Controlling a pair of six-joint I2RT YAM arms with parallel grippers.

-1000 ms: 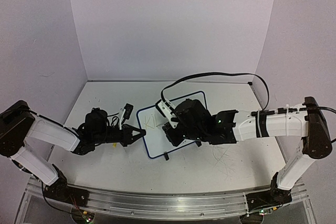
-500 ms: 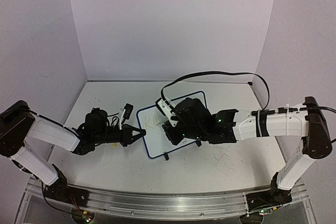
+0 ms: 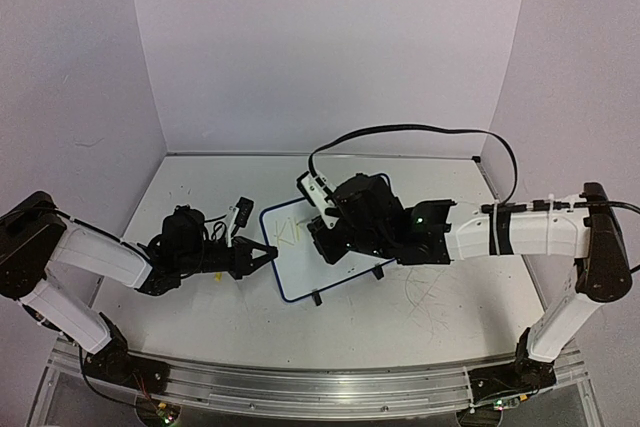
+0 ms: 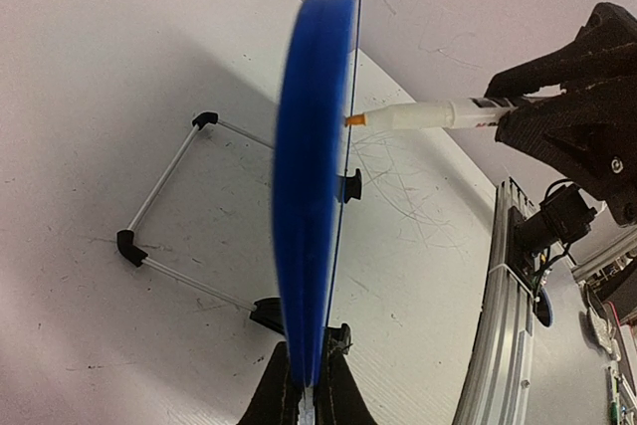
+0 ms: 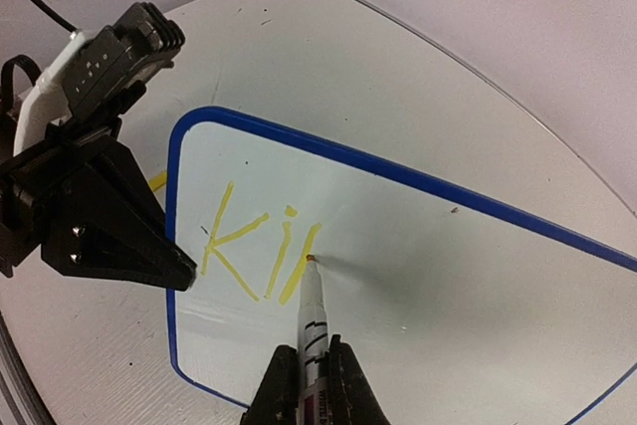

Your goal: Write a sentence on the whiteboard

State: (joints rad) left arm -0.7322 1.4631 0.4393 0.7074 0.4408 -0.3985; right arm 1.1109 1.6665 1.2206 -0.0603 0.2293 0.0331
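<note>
The whiteboard (image 3: pixel 298 269) stands tilted on its silver metal stand (image 4: pixel 169 181) at the table's middle. My left gripper (image 3: pixel 262 255) is shut on its blue left edge (image 4: pixel 317 246), with the jaws clamped around the frame (image 4: pixel 311 385). My right gripper (image 3: pixel 325 242) is shut on a white marker (image 5: pixel 313 316), whose tip touches the board. The sentence (image 5: pixel 254 246) reads "Ki" plus one slanted stroke, in yellow-green; it also shows faintly in the top view (image 3: pixel 288 232). The marker also shows in the left wrist view (image 4: pixel 428 116), touching the board's face.
Grey scribble marks (image 3: pixel 425 302) cover the tabletop right of the board. A black cable (image 3: pixel 400 137) loops above the right arm. A metal rail (image 3: pixel 300 397) runs along the near edge. Walls close the back and both sides.
My right gripper has shifted a little up and back along the board with the marker. The left gripper and the board have not moved.
</note>
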